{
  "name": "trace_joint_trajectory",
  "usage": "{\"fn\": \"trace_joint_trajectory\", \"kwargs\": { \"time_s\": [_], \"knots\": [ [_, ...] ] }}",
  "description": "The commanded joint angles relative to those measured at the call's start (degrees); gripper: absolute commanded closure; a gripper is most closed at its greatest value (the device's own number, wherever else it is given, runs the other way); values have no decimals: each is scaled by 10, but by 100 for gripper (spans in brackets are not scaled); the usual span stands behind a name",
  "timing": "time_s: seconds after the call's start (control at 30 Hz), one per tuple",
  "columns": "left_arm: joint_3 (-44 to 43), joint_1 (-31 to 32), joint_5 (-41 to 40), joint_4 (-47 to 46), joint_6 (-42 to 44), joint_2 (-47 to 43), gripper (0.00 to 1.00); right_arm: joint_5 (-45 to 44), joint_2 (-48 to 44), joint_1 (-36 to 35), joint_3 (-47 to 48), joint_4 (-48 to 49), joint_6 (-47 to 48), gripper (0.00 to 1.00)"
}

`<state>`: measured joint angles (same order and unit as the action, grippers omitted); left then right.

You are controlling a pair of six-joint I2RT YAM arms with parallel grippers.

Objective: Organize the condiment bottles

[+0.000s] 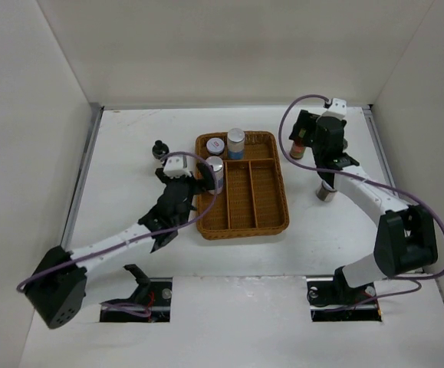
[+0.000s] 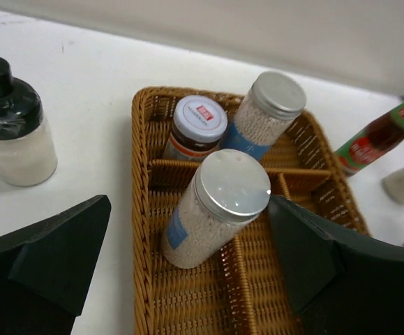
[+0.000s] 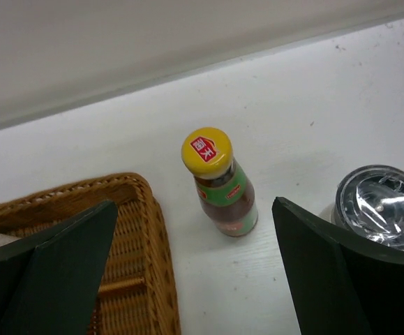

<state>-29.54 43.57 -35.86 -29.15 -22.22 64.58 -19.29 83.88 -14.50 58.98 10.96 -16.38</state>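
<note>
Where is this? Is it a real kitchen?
Probably not a kitchen, more like a robot test booth: plain white walls box in a white table, two robot arms are bolted at its near edge, and a wicker tray holds bottles.

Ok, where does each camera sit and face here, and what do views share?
Top external: fixed above and behind the bases, facing down at the table; left arm and right arm show.
Left wrist: on the left arm, facing down past the open left gripper at a silver-lidded jar in the wicker tray.
Right wrist: on the right arm, facing down past the open right gripper at a yellow-capped sauce bottle beside the tray.
Shared: both wrist views show tray and sauce bottle.
</note>
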Motion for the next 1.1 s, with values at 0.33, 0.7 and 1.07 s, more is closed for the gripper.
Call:
{"fn": "trace_joint_trajectory", "kwargs": {
  "time_s": [0.33, 0.7, 1.07],
  "knots": [
    [152, 64, 10, -180, -43, -93, 0, -96, -125, 79, -112, -20, -31, 0],
    [165, 77, 52, -268, -51, -16, 0, 1, 16, 131, -17, -89, -25, 0],
    [165, 69, 51, -269, -50, -8, 0, -5, 98, 152, 28, -30, -15, 2]
  ]
}}
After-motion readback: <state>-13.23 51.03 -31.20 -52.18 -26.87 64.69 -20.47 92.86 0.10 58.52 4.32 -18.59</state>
